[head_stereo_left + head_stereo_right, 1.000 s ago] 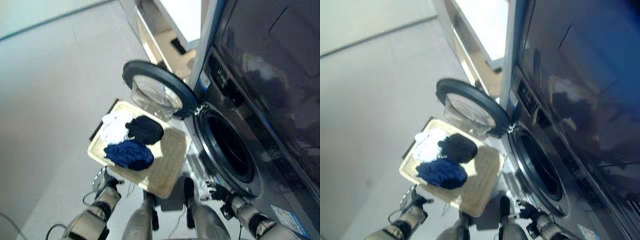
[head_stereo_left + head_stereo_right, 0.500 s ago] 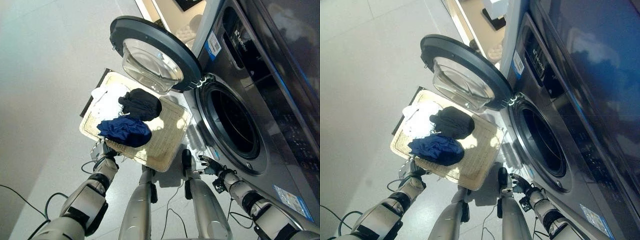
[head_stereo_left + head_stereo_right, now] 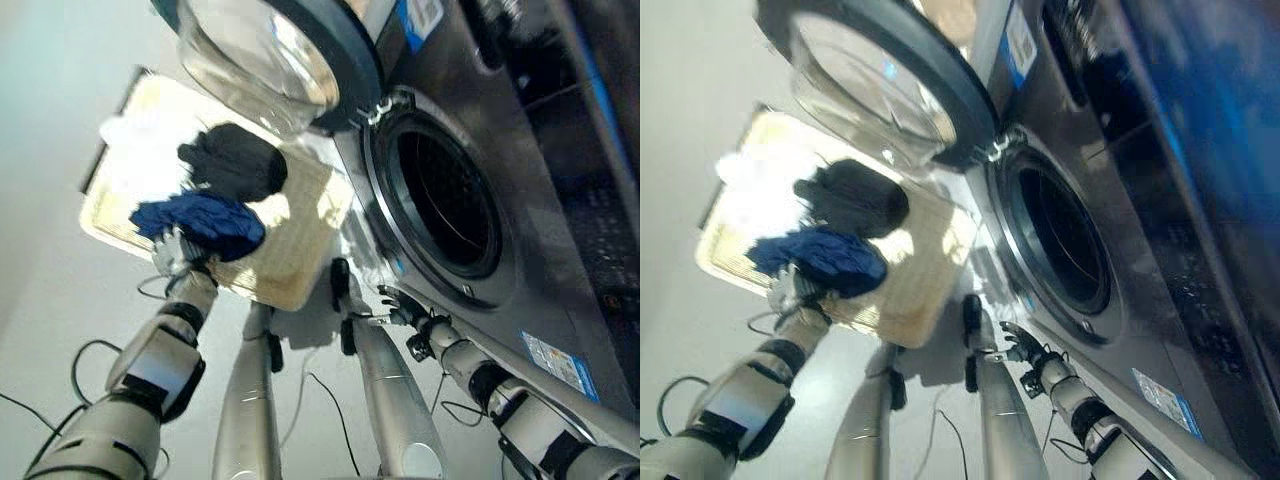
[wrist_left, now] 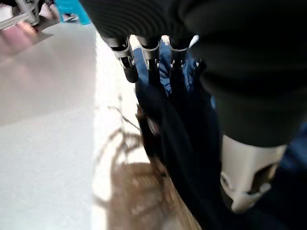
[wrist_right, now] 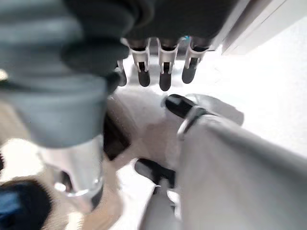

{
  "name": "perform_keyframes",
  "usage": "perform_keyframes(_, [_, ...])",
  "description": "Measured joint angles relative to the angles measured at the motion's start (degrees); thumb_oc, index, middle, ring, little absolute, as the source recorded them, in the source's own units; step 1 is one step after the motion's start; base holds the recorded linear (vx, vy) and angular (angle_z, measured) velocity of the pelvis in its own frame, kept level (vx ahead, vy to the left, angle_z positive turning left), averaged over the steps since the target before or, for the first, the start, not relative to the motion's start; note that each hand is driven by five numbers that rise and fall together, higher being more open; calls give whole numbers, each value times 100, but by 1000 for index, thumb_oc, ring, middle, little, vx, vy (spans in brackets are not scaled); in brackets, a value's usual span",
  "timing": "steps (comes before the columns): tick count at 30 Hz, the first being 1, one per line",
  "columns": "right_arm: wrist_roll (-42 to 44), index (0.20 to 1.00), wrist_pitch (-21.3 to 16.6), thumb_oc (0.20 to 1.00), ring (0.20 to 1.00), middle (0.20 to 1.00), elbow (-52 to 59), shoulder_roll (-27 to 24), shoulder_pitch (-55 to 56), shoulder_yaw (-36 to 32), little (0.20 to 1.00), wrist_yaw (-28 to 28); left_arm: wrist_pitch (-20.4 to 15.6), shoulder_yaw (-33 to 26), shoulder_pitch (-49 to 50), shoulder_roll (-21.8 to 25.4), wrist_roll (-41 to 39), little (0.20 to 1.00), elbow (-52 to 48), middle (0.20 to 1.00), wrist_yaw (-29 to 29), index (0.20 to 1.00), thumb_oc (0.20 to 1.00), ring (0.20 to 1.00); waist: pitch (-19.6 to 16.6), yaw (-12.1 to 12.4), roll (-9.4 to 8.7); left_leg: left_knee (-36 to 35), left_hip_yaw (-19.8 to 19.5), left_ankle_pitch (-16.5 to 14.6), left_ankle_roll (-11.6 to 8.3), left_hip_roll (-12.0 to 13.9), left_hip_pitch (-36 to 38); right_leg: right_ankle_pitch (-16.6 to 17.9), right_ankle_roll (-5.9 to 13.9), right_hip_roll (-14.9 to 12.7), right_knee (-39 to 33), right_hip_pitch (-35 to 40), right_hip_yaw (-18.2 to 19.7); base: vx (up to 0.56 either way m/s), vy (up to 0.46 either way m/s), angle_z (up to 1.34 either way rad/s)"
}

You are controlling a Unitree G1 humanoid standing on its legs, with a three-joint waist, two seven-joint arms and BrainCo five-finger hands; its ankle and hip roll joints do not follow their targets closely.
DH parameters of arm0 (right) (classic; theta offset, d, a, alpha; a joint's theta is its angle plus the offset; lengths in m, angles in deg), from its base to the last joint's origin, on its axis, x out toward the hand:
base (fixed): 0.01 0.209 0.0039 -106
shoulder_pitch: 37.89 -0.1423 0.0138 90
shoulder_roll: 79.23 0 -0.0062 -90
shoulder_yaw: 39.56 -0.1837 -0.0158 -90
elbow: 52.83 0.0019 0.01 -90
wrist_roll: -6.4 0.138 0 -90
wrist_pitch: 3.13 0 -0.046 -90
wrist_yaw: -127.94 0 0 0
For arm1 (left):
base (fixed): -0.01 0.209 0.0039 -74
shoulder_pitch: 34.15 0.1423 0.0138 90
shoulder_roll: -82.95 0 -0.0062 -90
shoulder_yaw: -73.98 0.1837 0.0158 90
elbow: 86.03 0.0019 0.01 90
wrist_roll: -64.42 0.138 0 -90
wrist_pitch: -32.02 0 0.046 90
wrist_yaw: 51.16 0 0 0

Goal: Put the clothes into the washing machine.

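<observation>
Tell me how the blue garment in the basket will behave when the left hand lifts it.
The blue garment lies crumpled in soft folds, so it will probably sag and drape from the left hand rather than hold shape. It looks light. It overlaps the black garment slightly, so that may drag along in the basket.

Basket (image 3: 300, 270) on a stand (image 3: 40, 300), left of the washing machine (image 3: 520, 250); clothes (image 3: 205, 200) lie in it.
</observation>
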Motion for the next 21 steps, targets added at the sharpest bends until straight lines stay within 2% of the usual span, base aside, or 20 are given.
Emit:
perform_keyframes(6, [347, 1000, -192, 1000, 1000, 1000, 44, -4, 47, 154, 1000, -27, 103, 129, -78, -100, 5, 1000, -17, 1000, 928, 1000, 1000, 1000, -4, -4, -3, -10, -30, -28, -36, 18, 3, 20, -11, 20, -60, 15, -1, 4, -63, -3])
perform_keyframes(10, [411, 1000, -241, 1000, 1000, 1000, 103, -1, 46, 151, 1000, -47, 94, 236, -117, -101, 7, 1000, -24, 1000, 1146, 1000, 1000, 1000, -9, 21, -6, -7, -39, -18, -23, 4, -105, 19, 22, 13, -92, -75, 0, 2, -47, 1])
perform_keyframes(14, [440, 1000, -246, 1000, 1000, 1000, 158, 15, 43, 151, 1000, -95, 203, 271, -183, -107, 38, 1000, -18, 1000, 1157, 1000, 1000, 1000, -11, 17, -6, -6, -36, -1, -1, -15, -263, 49, 30, -6, -89, -230, 1, 0, -22, 0])
perform_keyframes(15, [460, 1000, -246, 1000, 1000, 1000, 167, 14, 43, 149, 1000, -97, 405, 384, -238, -107, 240, 1000, -11, 1000, 1095, 1000, 1000, 1000, -11, 16, -6, -9, -33, 1, 2, -30, -304, 64, 30, -25, -85, -277, 1, 0, 0, 0])
perform_keyframes(19, [540, 1000, -247, 1000, 1000, 1000, 224, -11, 33, 133, 1000, -95, 738, 627, -397, -77, 244, 1000, 38, 1000, 700, 1000, 1000, 1000, -17, 0, -11, -9, -31, 3, 6, -46, -369, 64, 38, -40, -64, -357, 3, 0, 0, 0])
perform_keyframes(21, [560, 1000, -247, 1000, 1000, 1000, 255, -18, 18, 128, 1000, -94, 798, 665, -505, -56, 239, 868, 58, 868, 429, 868, 868, 868, -22, -16, -15, -4, -19, 8, 12, -46, -460, 53, 56, -40, -37, -471, 15, 5, 3, -2])
